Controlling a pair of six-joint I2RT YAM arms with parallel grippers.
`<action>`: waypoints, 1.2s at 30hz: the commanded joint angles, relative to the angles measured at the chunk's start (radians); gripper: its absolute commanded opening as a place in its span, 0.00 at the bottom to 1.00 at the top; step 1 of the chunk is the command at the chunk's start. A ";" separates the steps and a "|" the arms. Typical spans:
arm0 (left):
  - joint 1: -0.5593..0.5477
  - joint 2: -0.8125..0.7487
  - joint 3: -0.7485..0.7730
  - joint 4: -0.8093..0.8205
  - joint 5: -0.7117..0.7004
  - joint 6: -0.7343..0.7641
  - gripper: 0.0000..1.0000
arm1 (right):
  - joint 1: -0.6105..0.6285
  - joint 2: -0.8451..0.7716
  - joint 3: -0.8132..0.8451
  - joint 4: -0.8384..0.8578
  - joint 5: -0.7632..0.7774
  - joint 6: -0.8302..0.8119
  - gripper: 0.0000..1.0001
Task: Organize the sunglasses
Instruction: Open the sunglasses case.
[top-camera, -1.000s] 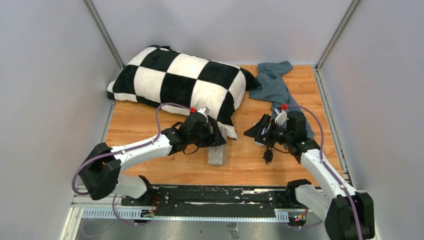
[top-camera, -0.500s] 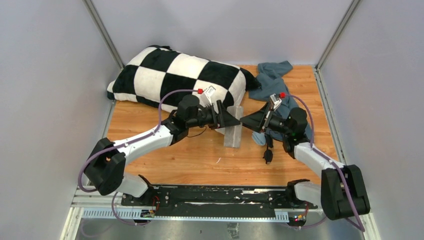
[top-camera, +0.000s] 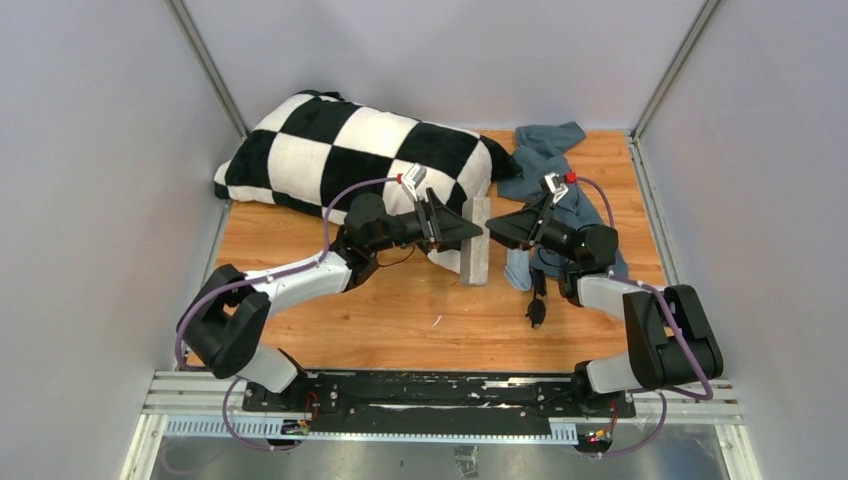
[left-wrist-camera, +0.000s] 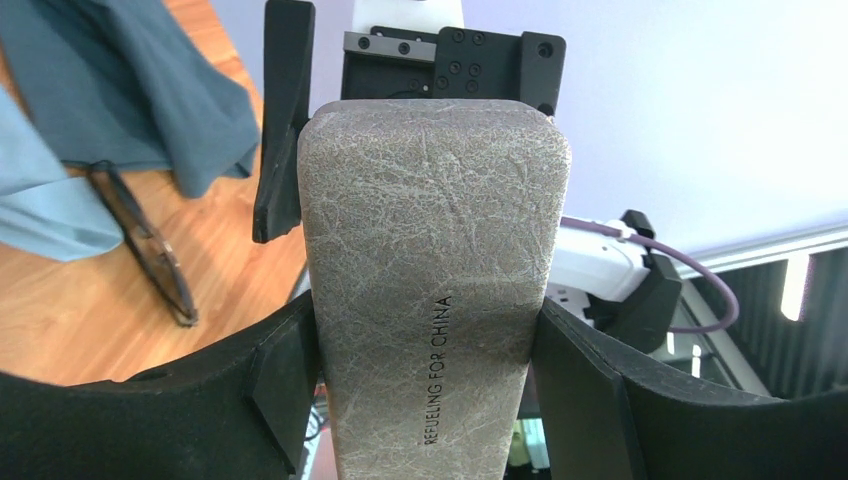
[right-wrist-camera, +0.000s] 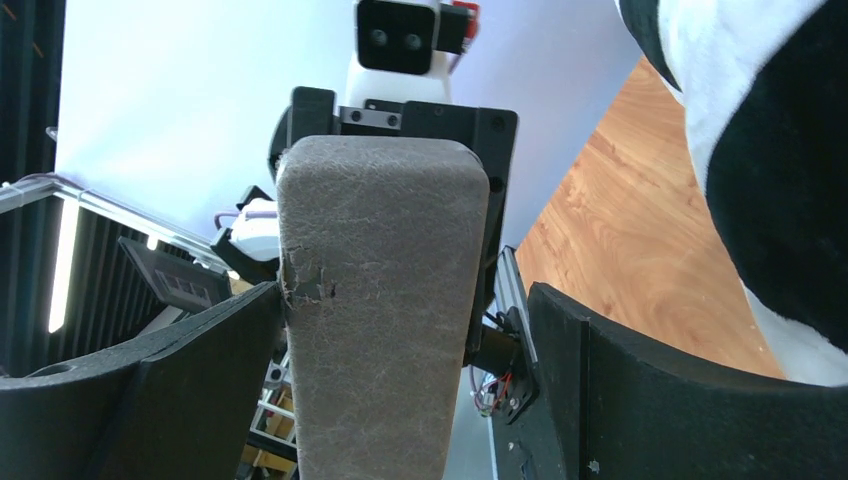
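Black folded sunglasses (top-camera: 537, 303) lay on the wooden table (top-camera: 400, 320), at the near edge of the light-blue cloth (top-camera: 517, 270), with neither arm touching them. To their left was the grey case (top-camera: 476, 245), clamped across its width by the left gripper (top-camera: 466, 232), both fingers pressed to its sides. The right gripper (top-camera: 500, 228) faced it from the opposite side, fingers spread wide and straddling the case, with a clear gap at one finger. A checkered pillow (top-camera: 360, 160) sat behind, at the back of the table.

Overhead view looks down from behind me; both my wrist views stare close at the case (left-wrist-camera: 430, 300) from opposite sides.
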 joint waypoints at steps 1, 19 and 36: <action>0.013 0.055 -0.027 0.354 0.064 -0.175 0.42 | -0.009 -0.018 0.047 0.106 -0.014 0.039 1.00; 0.013 0.097 -0.051 0.408 0.055 -0.206 0.40 | 0.037 0.033 0.101 0.096 -0.007 0.080 0.93; 0.012 0.105 -0.044 0.257 0.005 -0.130 0.25 | 0.063 0.091 0.098 0.086 -0.002 0.075 0.60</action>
